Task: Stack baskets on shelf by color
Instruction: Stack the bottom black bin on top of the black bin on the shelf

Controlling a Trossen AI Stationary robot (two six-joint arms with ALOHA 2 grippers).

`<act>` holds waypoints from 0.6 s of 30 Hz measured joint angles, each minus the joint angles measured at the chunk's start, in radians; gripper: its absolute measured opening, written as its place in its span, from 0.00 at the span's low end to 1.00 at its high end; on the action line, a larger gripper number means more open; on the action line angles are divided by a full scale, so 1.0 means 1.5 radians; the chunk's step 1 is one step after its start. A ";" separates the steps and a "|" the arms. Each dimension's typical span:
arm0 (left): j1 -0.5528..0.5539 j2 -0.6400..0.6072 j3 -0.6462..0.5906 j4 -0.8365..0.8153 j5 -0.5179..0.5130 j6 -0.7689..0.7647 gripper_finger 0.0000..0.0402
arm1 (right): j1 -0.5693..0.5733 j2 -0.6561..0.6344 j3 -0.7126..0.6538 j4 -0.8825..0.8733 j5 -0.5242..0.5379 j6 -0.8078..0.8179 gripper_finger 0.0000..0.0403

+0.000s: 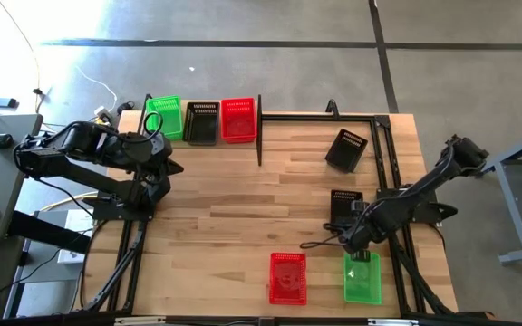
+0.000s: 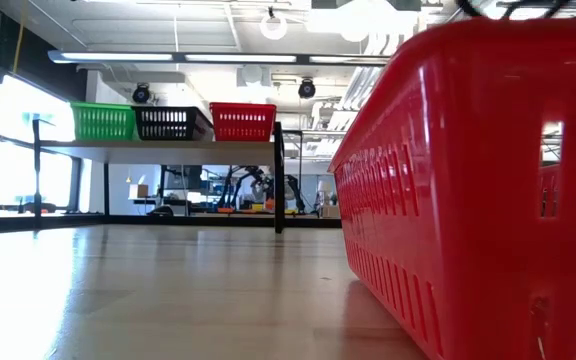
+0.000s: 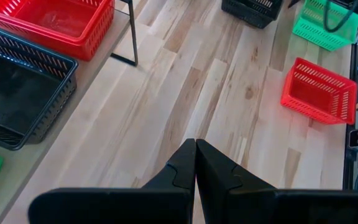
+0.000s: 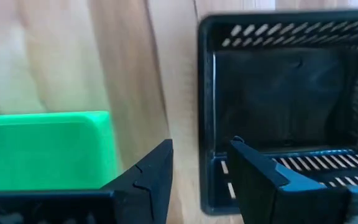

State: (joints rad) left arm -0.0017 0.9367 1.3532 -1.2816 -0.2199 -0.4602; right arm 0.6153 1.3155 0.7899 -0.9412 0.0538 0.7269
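Observation:
The shelf [image 1: 270, 116] stands at the table's far left. A green basket [image 1: 164, 118], a black basket [image 1: 201, 122] and a red basket [image 1: 238, 119] sit side by side on it. A second black basket [image 1: 346, 149] lies tilted under the frame. My right gripper [image 4: 201, 144] is open at a third black basket [image 4: 284, 106], with one finger outside its corner wall and one over its inside. I see no touch. A green basket [image 4: 42, 149] lies beside that gripper. My left gripper [image 3: 195, 144] is shut and hovers over bare table near the shelf.
A red basket [image 1: 287, 277] and a green basket [image 1: 362, 277] lie near the table's near edge, right of centre. The red one fills the right of the low view [image 2: 468, 200]. Thin black frame posts [image 1: 259, 136] border the shelf. Bare wood lies in the table's middle.

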 joint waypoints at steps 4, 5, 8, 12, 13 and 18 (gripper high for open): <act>0.000 0.000 0.000 0.000 0.000 0.000 0.00 | 0.000 0.000 -0.045 0.030 -0.001 0.027 0.34; 0.000 0.000 0.000 0.000 0.000 0.000 0.00 | 0.000 0.000 -0.053 0.033 -0.002 0.038 0.33; 0.000 0.000 0.000 0.000 0.000 0.000 0.00 | 0.000 0.000 -0.062 0.038 -0.003 0.060 0.30; 0.000 0.001 0.000 0.000 0.000 0.000 0.00 | 0.000 0.000 -0.052 0.040 -0.003 0.071 0.15; 0.000 0.001 0.000 0.000 0.000 0.000 0.00 | 0.000 0.000 -0.045 0.040 -0.003 0.073 0.10; 0.000 0.001 0.000 0.000 -0.001 0.000 0.00 | -0.005 0.000 -0.004 0.036 0.005 0.106 0.04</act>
State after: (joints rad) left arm -0.0017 0.9382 1.3532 -1.2816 -0.2207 -0.4603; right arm 0.6079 1.3159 0.7844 -0.8878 0.0616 0.8859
